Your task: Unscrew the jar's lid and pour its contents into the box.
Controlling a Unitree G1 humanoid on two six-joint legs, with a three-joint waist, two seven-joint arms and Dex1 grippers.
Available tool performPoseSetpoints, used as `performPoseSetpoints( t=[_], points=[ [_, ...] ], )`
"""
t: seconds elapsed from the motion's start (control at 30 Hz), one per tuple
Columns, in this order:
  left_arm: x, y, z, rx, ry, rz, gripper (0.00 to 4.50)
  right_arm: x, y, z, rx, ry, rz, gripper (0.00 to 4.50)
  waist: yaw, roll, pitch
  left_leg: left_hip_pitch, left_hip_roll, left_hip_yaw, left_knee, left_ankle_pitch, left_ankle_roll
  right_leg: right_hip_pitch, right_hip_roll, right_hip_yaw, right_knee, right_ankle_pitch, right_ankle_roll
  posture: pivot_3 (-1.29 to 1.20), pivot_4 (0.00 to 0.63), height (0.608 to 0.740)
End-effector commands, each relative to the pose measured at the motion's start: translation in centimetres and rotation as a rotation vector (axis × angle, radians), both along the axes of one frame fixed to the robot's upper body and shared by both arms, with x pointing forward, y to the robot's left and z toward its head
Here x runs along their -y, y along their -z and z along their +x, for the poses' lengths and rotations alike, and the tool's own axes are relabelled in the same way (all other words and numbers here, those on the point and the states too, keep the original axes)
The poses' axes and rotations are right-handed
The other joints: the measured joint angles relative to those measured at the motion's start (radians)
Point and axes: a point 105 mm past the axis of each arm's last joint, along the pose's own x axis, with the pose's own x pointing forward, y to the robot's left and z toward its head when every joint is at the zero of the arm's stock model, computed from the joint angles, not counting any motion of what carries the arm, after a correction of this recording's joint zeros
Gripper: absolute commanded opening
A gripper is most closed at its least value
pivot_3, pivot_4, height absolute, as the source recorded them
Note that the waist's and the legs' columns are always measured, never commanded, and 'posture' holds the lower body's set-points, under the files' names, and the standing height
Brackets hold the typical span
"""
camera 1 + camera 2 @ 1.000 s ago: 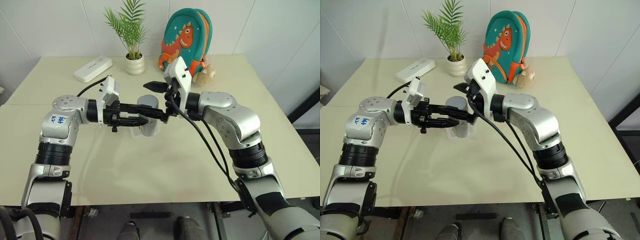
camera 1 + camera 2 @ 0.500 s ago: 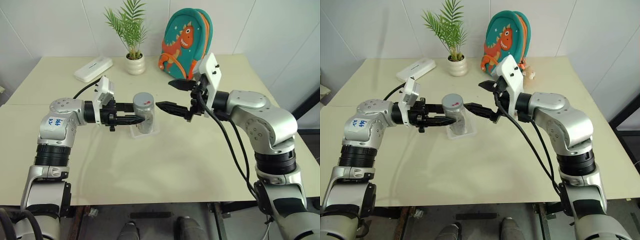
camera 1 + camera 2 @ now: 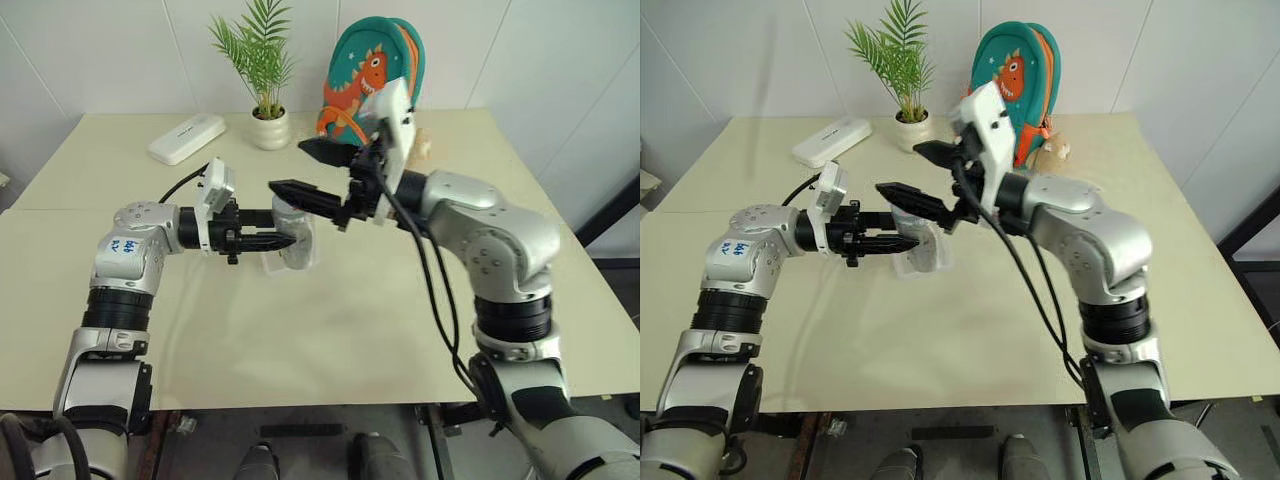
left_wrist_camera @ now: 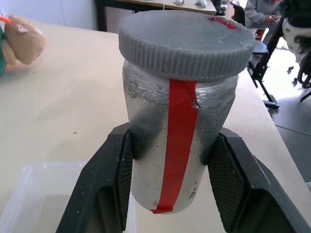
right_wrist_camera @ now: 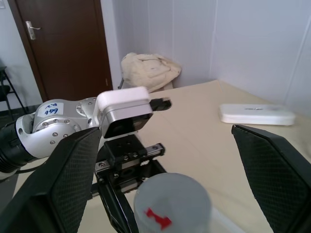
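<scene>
Level, left tool (image 4: pixel 170 194) grasping jar (image 4: pixel 177 141); right tool (image 3: pixel 310 170) spread wide above lid (image 4: pixel 187 41)

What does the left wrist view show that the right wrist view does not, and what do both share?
Left wrist view alone: the jar's red stripe down its side, the left pincer's pads shut on the jar, the clear box below, and a plush toy. Right wrist view alone: the right pincer open around the jar without touching it, the white oblong case, and a dark door. Shared: the jar, its lid still on, and the table.
</scene>
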Motion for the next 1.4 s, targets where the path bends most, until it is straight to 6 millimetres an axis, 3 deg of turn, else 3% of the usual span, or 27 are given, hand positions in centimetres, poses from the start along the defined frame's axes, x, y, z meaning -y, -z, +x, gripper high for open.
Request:
performPoseSetpoints(
  t=[0.03, 0.27, 0.67, 0.93, 1.4],
  points=[
    [0.9, -1.2, -0.4, 0.059, 0.053, 0.002, 1.86, -1.1, -0.3, -0.3, 0.044, -0.057, 0.0, 4.5, 0.0, 0.0, 0.0, 0.0, 0.0, 0.0, 0.0, 0.0, 0.0, 0.0, 0.0, 0.0, 0.0, 0.0, 0.0, 0.0, 0.15, 0.74],
    [1.5, -1.3, -0.7, 0.071, 0.081, 0.006, 1.86, -1.6, 0.1, 1.0, 0.059, -0.059, -0.032, 4.5, -0.002, 0.0, 0.0, 0.0, 0.0, 0.0, 0.0, 0.0, 0.0, 0.0, 0.0, 0.0, 0.0, 0.0, 0.0, 0.0, 0.15, 0.74],
    [1.5, -1.2, -1.1, 0.08, 0.086, 0.016, 1.86, -1.0, 1.4, 0.3, 0.051, -0.173, -0.145, 4.5, -0.001, 0.001, 0.0, 0.0, 0.0, 0.0, 0.0, 0.0, 0.0, 0.0, 0.0, 0.0, 0.0, 0.0, 0.0, 0.0, 0.15, 0.74],
    [1.4, -1.1, -1.6, 0.083, 0.085, 0.014, 1.86, -0.7, 0.9, 1.2, 0.055, -0.167, -0.139, 4.5, -0.002, 0.001, 0.0, 0.0, 0.0, 0.0, 0.0, 0.0, 0.0, 0.0, 0.0, 0.0, 0.001, 0.0, 0.0, 0.0, 0.15, 0.74],
    [0.7, -1.4, -1.7, 0.079, 0.038, -0.012, 1.86, 1.9, 1.1, 2.5, 0.042, -0.085, -0.154, 4.5, 0.0, 0.001, 0.0, 0.0, 0.0, 0.0, 0.0, 0.0, 0.0, 0.0, 0.0, 0.0, 0.0, 0.0, 0.0, 0.0, 0.15, 0.74]
  ],
)
